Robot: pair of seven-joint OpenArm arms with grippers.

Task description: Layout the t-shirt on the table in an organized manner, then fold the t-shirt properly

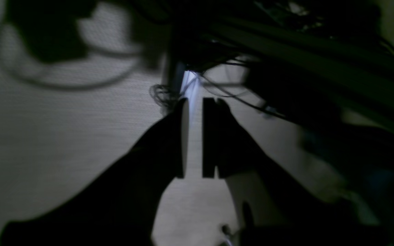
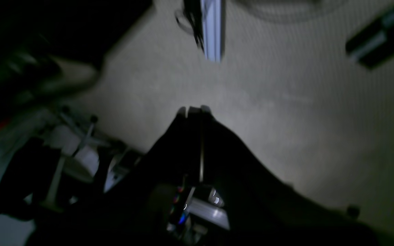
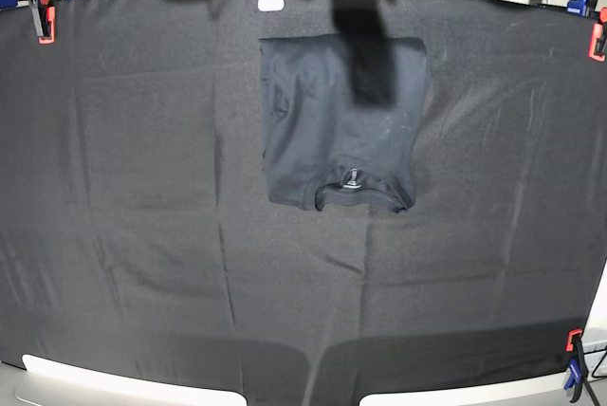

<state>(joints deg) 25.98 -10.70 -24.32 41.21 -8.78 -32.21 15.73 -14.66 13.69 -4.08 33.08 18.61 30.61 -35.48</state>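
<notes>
Lying folded into a neat block, the t-shirt (image 3: 337,126) rests at the far middle of the surface (image 3: 123,235) — collar toward the near edge; left claw (image 1: 194,136) slightly parted, right claw (image 2: 194,111) clenched, both empty

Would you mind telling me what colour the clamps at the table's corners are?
Orange and blue clamps; base view shows them best.

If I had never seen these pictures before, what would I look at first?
You would spot the dark grey t-shirt first, folded into a neat rectangle on the far middle of the big black table, collar facing you. A blurry dark shadow falls across its far edge. Then the orange and blue clamps at the table's corners catch the eye.
</notes>
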